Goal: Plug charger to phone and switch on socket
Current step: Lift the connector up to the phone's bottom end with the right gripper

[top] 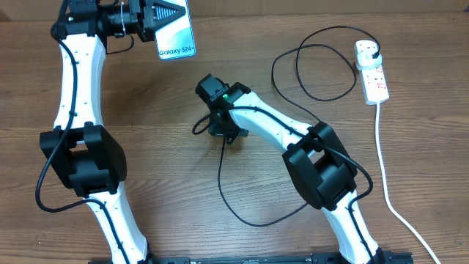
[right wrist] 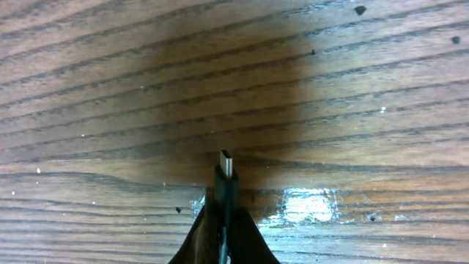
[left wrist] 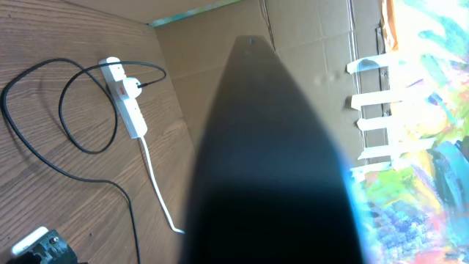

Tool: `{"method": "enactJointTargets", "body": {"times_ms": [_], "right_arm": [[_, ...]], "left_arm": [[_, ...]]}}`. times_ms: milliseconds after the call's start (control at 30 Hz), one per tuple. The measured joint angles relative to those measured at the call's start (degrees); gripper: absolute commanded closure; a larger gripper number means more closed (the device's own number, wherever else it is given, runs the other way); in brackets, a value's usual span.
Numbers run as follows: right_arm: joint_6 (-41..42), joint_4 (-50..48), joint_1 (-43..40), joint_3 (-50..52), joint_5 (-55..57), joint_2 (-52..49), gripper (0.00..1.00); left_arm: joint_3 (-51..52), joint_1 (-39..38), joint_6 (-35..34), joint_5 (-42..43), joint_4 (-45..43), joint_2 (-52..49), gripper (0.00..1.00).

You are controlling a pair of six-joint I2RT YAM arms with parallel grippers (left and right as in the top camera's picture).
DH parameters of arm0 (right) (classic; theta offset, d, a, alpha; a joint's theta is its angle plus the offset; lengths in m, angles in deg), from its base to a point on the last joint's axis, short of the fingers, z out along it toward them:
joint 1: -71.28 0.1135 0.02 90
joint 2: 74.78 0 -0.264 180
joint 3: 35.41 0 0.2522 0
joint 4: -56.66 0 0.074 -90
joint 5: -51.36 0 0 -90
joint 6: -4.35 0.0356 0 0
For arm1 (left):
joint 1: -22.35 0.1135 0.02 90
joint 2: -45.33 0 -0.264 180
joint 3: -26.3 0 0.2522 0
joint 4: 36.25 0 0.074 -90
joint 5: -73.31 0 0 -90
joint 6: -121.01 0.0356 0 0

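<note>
Item, phone (top: 178, 37): slim, light blue-white screen lettered "Galaxy S24+", screen towards the overhead camera, at the top edge of the frame left of centre. It is clamped in the left hand (top: 167, 16), whose black fingers are shut on its upper part; it is held well clear of the bench (top: 161, 147). Item, charger (top: 293, 73): a long thin black cable. Its white plug (top: 368, 50) sits in the upper end of the socket (top: 374, 73) at the upper right of the frame. From there the cable makes two loose loops to the left, then sweeps down through the lower centre and up to the middle of the frame. Its free end is pinched in the right hand (top: 223, 132), fingers together on it. In the right wrist view the connector tip (right wrist: 226, 163) juts out past the closed hand (right wrist: 223, 238) at lower centre, metal end pointing to the top of the frame, with the wood grain close behind it. Item, socket: a white elongated power strip with red marking, lying on the bench well apart from the phone. Its white lead (top: 385, 169) trails to the lower right corner. In the left wrist view the strip (left wrist: 124, 103) shows at upper left before a cardboard wall (left wrist: 220, 29), and a dark blurred tapering shape fills the centre.
</note>
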State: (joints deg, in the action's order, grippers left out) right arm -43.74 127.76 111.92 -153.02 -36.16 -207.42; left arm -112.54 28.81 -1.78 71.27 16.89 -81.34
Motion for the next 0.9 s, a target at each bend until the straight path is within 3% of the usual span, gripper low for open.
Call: {"method": "enactJointTargets", "body": {"times_ms": [267,667,900], "right_arm": [[-11.9,1.5,-3.1,-2.3,-8.5,-0.7,0.96],[-34.4,-1.9,-12.9,-1.9,-50.8,14.3,0.96],[-41.2,0.7,-13.1,-2.0,-65.5,15.1,0.96]], "left_arm": [[0.0,0.0,0.0,0.0,0.0,0.0,0.96],[0.0,0.0,0.0,0.0,0.0,0.0,0.96],[0.0,-0.1,0.0,0.0,0.0,0.0,0.96]]}}
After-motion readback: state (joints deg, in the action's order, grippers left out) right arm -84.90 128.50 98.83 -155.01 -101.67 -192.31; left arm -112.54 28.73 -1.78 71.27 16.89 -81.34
